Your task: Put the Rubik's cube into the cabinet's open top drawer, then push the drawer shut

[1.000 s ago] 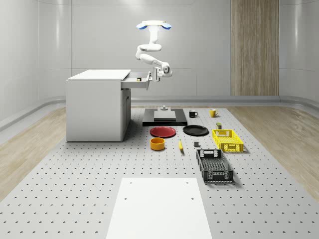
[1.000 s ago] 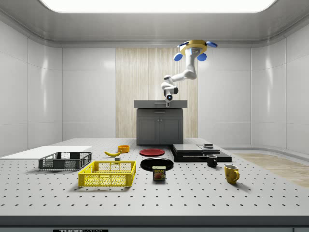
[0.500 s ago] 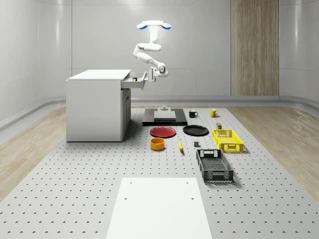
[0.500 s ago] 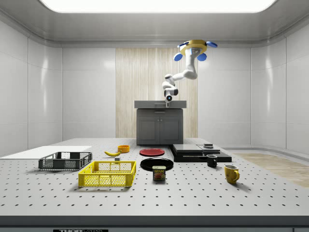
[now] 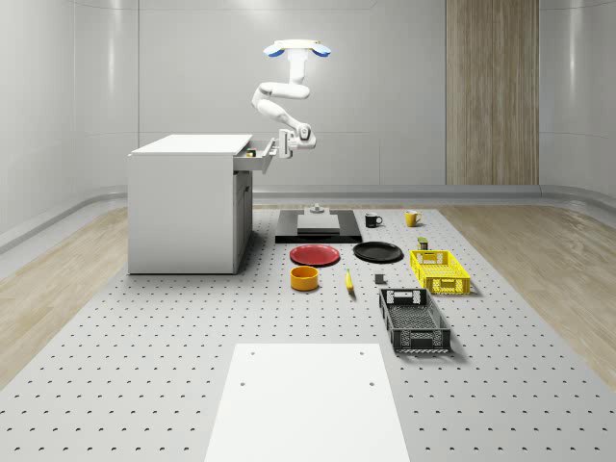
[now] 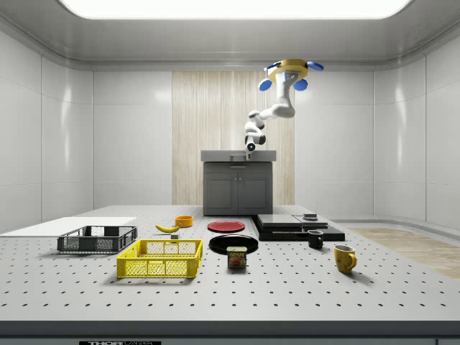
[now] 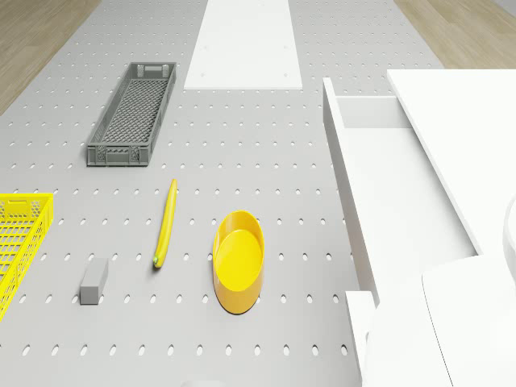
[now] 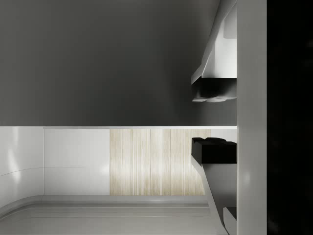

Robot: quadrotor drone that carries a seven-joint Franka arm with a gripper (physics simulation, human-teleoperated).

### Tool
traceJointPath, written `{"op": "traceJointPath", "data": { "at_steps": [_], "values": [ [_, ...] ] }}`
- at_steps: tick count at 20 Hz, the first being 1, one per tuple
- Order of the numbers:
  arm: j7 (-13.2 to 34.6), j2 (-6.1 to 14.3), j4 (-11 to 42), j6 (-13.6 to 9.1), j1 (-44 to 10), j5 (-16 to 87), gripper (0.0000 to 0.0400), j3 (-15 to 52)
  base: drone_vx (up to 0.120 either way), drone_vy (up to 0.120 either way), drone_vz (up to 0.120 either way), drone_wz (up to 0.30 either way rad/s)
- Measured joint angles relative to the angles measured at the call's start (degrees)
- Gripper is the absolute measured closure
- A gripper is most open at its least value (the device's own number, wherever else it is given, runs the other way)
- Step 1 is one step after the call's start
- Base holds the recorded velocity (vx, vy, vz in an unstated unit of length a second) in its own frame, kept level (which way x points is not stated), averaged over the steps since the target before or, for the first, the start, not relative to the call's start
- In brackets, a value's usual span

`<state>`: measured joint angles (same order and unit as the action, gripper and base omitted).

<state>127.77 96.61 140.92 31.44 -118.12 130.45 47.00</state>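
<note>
The big white box cabinet (image 5: 183, 207) stands on the table. The blue-and-white drone (image 5: 297, 48) hovers high in front of it, so its arm can push. The white top drawer (image 5: 258, 160) is partly out. The white gripper (image 5: 286, 144) is at the drawer's front, fingers (image 8: 210, 93) apart and holding nothing. A tiny yellow speck inside is probably the Rubik's cube (image 5: 251, 152).

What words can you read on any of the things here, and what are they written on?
"SPAM": on the small can standing on the table in front of the black plate, in the side view.
The smaller print under that word is too small to read.
A dark strip at the table's front edge reads "THORLABS".
</note>
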Motion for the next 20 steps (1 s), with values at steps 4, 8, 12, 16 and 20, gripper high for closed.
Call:
{"op": "traceJointPath", "data": {
  "at_steps": [4,8,12,16,20],
  "values": [
    [-4.8,0.3,1.2,0.7,4.5,7.0,0.0295,-1.1,0.000,0.000,0.000,0.000],
    [-9.8,0.6,2.1,1.8,9.1,14.3,0.0295,-2.1,0.000,0.000,0.000,0.000],
    [-14.5,0.7,2.5,3.4,13.7,21.8,0.0293,-3.0,0.000,0.000,0.000,0.000],
    [-19.2,0.9,2.4,5.6,17.9,28.2,0.0294,-3.9,0.000,0.000,0.000,0.000],
    [-22.0,1.4,1.5,8.3,20.6,32.1,0.0295,-4.6,0.000,0.000,0.000,0.000]
  ]
}}
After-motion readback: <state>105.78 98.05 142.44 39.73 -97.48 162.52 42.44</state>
